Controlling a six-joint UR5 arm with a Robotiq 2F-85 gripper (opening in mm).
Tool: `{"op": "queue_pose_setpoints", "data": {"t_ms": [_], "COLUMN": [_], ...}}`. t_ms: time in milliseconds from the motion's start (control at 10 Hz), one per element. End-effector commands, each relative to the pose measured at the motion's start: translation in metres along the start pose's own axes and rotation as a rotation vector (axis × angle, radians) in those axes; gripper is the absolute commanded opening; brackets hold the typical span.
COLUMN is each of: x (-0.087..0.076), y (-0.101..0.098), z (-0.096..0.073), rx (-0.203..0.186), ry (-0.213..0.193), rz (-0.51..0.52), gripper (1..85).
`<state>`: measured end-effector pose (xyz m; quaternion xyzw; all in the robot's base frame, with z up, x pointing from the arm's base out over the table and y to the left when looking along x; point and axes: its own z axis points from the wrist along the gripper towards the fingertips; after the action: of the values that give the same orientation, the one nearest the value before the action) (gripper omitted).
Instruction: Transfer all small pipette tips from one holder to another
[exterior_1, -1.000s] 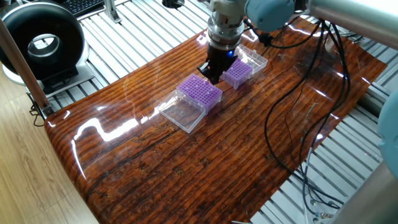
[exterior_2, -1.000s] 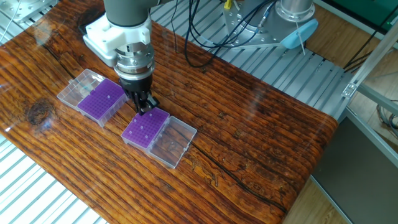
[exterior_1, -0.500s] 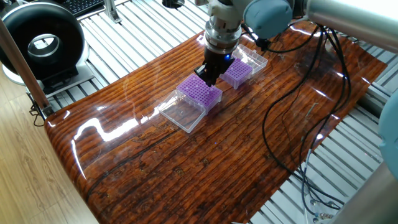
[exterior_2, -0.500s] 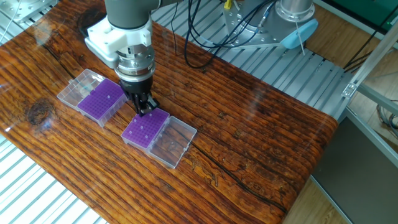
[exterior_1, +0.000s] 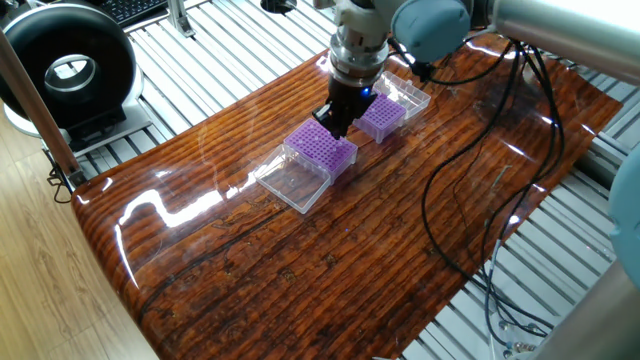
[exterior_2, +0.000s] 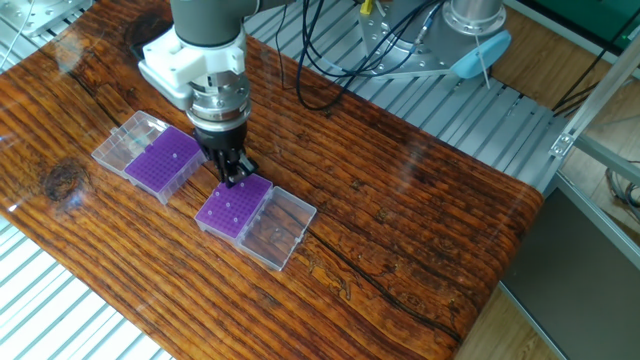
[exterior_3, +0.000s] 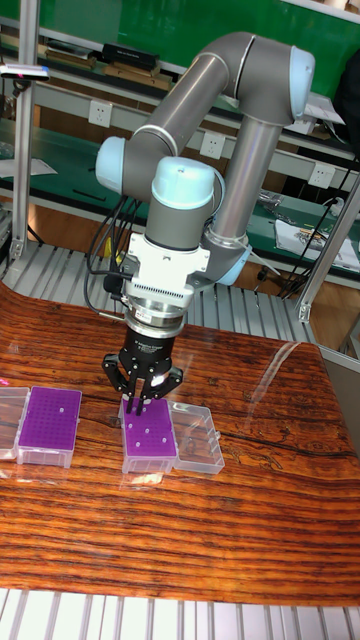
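Two purple grid holders with open clear lids lie on the wooden table. The nearer-centre holder (exterior_1: 322, 149) (exterior_2: 233, 208) (exterior_3: 148, 436) shows several pale dots, the small pipette tips (exterior_3: 146, 432), in its holes. The other holder (exterior_1: 381, 117) (exterior_2: 163, 160) (exterior_3: 52, 424) lies beside it. My gripper (exterior_1: 333, 126) (exterior_2: 234, 178) (exterior_3: 137, 404) points straight down at the back corner of the nearer-centre holder. Its fingers are drawn close together, almost touching the grid. Whether a tip sits between them is too small to tell.
Each holder's clear lid lies flat beside it (exterior_1: 293, 184) (exterior_2: 278, 231) (exterior_3: 197, 452) (exterior_2: 128, 140). Black cables (exterior_1: 470, 170) trail over the table's right side. A round black device (exterior_1: 66, 68) stands off the table at the left. Metal slats surround the tabletop.
The gripper has lowered slightly and has stayed still for the last half second. The holders have not moved.
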<state>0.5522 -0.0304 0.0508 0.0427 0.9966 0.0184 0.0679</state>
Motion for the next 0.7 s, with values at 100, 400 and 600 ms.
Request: {"op": "queue_pose_setpoints", "data": {"t_ms": [100, 400, 600], "x": [0.0044, 0.0072, 0.0086], "y": [-0.0017, -0.0001, -0.0003], "z": [-0.0001, -0.0017, -0.0028], "rx": [-0.015, -0.02, -0.02], "ry": [-0.004, -0.009, -0.009], "rz": [-0.001, 0.003, 0.003], "gripper": [20.7, 20.7, 20.7]}}
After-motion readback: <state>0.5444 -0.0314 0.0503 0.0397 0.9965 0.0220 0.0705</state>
